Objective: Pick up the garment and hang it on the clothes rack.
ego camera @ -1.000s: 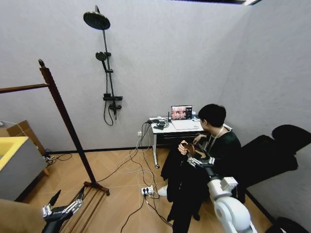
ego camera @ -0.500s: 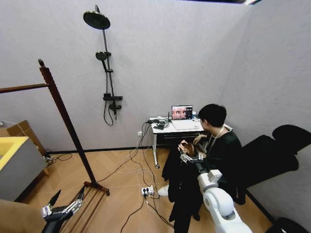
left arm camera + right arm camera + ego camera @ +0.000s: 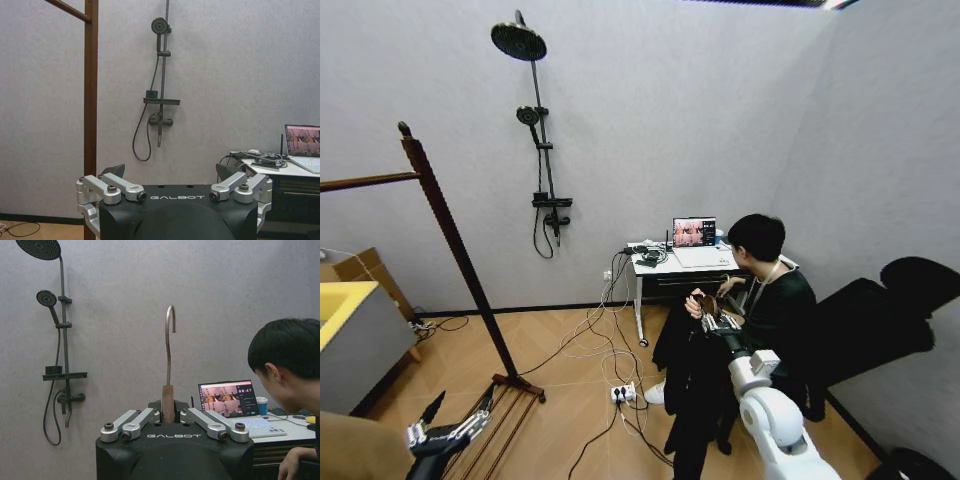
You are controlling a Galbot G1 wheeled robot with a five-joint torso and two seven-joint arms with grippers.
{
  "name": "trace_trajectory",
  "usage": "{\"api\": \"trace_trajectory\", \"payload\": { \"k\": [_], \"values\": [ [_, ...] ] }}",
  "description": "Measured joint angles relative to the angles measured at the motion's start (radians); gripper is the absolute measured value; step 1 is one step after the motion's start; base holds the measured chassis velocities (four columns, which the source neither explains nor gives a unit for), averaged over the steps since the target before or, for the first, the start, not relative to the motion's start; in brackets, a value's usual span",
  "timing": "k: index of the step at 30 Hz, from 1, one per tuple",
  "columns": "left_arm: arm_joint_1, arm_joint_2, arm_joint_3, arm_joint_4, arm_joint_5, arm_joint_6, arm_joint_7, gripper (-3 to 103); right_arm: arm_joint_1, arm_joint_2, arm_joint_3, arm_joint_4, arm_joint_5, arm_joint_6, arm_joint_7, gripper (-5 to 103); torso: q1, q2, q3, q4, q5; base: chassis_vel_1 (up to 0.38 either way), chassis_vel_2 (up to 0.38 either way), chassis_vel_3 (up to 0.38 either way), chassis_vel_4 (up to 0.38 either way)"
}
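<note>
Fingers [image 3: 150, 416] of the right gripper [image 3: 169, 415] clamp the garment's [image 3: 692, 385] hanger, hook upright.

The garment [image 3: 692, 385] is a long black coat hanging upright from a wooden hanger with a metal hook [image 3: 170, 342]. The clothes rack [image 3: 455, 255], dark reddish-brown wood, stands well apart.

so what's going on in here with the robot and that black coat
A seated person's hand holds up the black coat on its wooden hanger. The robot's right hand is shut on the hanger just below the metal hook. Its left hand hangs open and low beside the clothes rack, whose bar is bare.
</note>
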Motion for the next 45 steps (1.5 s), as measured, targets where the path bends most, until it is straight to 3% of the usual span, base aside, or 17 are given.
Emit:
{"api": "trace_trajectory", "payload": {
  "k": [1, 18, 26, 33, 45],
  "values": [
    [0.000, 0.000, 0.000, 0.000, 0.000, 0.000, 0.000, 100, -0.004, 0.000, 0.003, 0.003, 0.000, 0.004, 0.002, 9, 0.000, 0.000, 0.000, -0.0001, 0.0000, 0.000, 0.000, 0.000, 0.000],
    [0.000, 0.000, 0.000, 0.000, 0.000, 0.000, 0.000, 100, -0.050, -0.006, 0.010, 0.069, -0.012, 0.078, 0.001, 9, 0.000, 0.000, 0.000, 0.0001, 0.0000, 0.000, 0.000, 0.000, 0.000],
    [0.000, 0.000, 0.000, 0.000, 0.000, 0.000, 0.000, 100, -0.052, -0.014, -0.046, 0.065, -0.051, 0.124, -0.023, 9, 0.000, 0.000, 0.000, 0.0001, -0.0001, 0.000, 0.000, 0.000, 0.000],
    [0.000, 0.000, 0.000, 0.000, 0.000, 0.000, 0.000, 100, 0.008, -0.044, -0.072, 0.055, -0.033, 0.108, -0.021, 9, 0.000, 0.000, 0.000, 0.0002, -0.0001, 0.000, 0.000, 0.000, 0.000],
    [0.000, 0.000, 0.000, 0.000, 0.000, 0.000, 0.000, 100, -0.011, -0.031, -0.071, 0.047, -0.028, 0.094, -0.032, 9, 0.000, 0.000, 0.000, 0.0000, 0.0000, 0.000, 0.000, 0.000, 0.000]
  ]
}}
